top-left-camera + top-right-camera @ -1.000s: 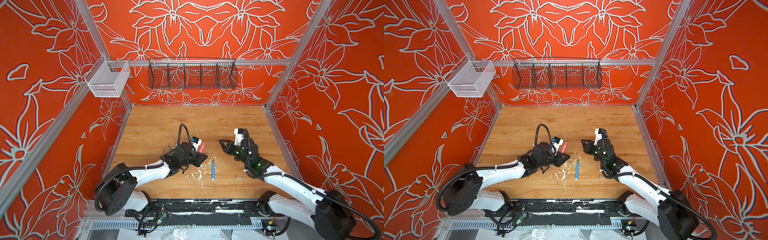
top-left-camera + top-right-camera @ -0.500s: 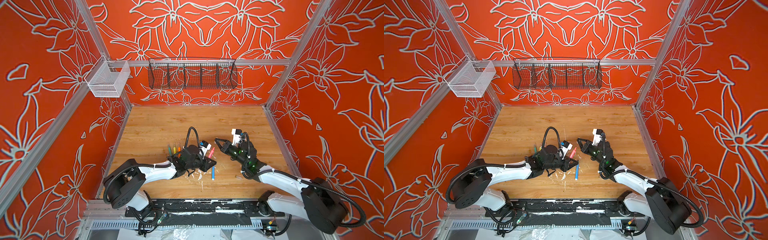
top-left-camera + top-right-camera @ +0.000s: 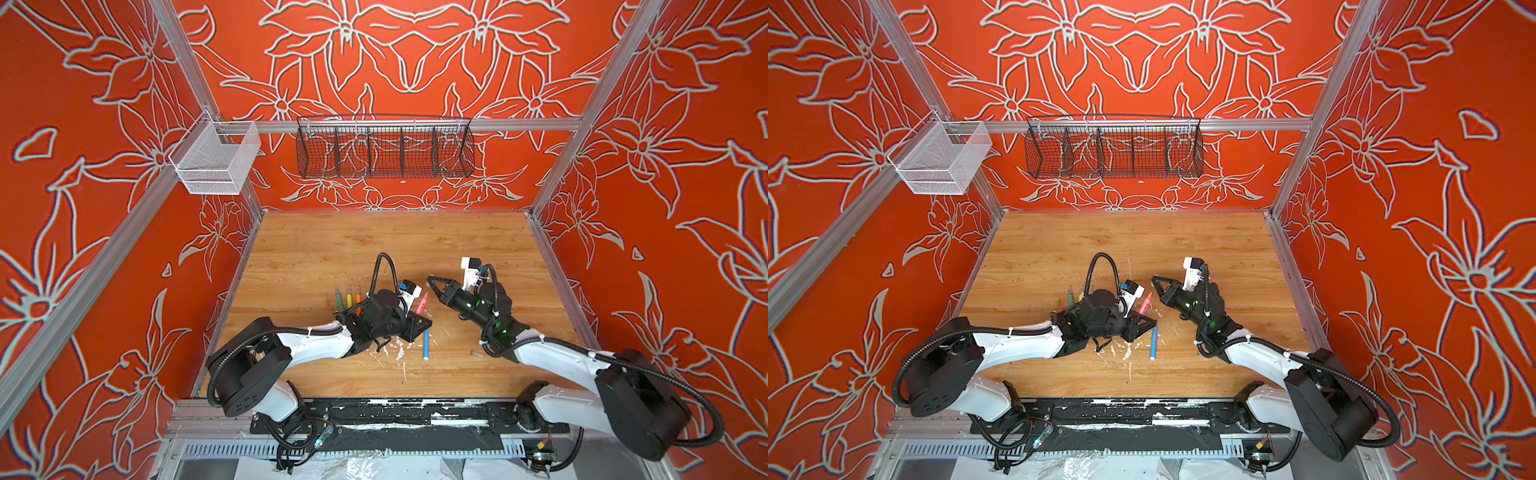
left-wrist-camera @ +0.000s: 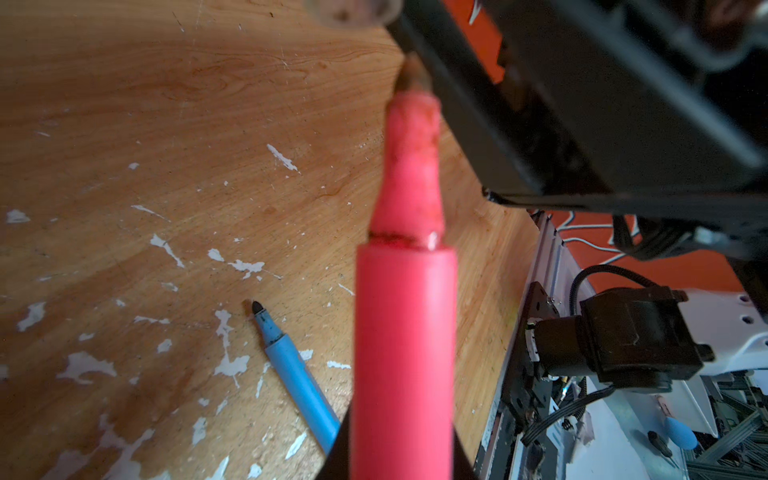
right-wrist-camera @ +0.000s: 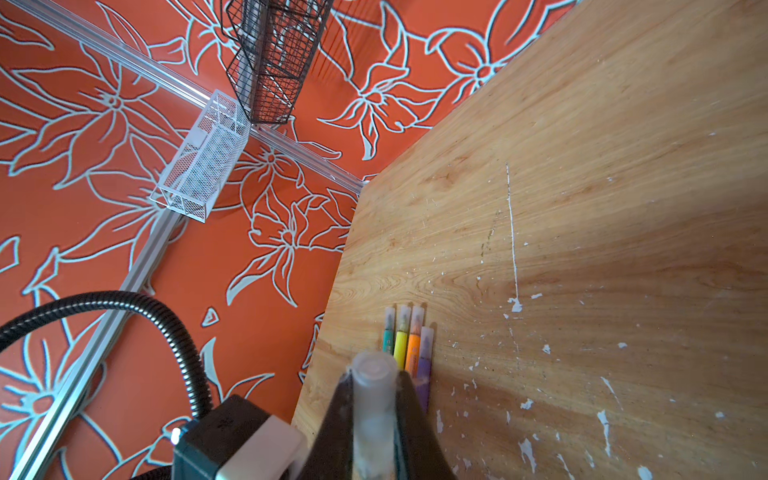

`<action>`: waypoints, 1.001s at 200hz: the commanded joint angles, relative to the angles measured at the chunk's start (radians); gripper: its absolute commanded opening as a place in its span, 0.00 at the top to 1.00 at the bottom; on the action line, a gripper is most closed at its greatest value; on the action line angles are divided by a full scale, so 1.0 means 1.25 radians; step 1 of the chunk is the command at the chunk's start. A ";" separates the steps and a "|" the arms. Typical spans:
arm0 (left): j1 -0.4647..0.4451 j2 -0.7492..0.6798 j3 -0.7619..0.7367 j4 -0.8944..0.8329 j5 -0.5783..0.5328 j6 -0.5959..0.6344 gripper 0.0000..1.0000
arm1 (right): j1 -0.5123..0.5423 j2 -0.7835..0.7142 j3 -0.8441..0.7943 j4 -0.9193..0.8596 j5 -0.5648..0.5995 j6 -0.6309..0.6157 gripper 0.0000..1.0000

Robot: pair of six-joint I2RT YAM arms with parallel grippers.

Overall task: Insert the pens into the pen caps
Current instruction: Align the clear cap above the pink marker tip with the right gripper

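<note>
My left gripper (image 3: 419,323) (image 4: 401,457) is shut on the pink-red pen (image 3: 421,304) (image 3: 1145,304) (image 4: 405,332), whose bare tip points up toward my right gripper (image 3: 430,279) (image 3: 1154,279). My right gripper (image 5: 372,388) is shut on a clear pen cap (image 5: 371,395), seen blurred in the left wrist view (image 4: 353,10) a short gap from the pen's tip. An uncapped blue pen (image 3: 426,343) (image 3: 1154,343) (image 4: 299,378) lies on the wood just in front of the left gripper. Several capped pens (image 3: 348,297) (image 5: 407,340), green, yellow, orange and purple, lie in a row behind the left wrist.
The wooden table (image 3: 374,249) is flecked with white paint around the blue pen. A small pale piece (image 3: 477,354) lies by my right arm. A black wire basket (image 3: 384,149) and a white mesh basket (image 3: 214,164) hang on the orange walls.
Both grippers have moved toward each other at the table's middle. The left one carried the pink-red pen to the right, uncovering the row of capped pens. The right one came left with the cap.
</note>
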 commanded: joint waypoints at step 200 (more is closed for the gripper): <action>0.063 -0.031 0.010 -0.020 0.008 -0.011 1.00 | 0.035 0.081 0.016 0.114 -0.085 0.038 1.00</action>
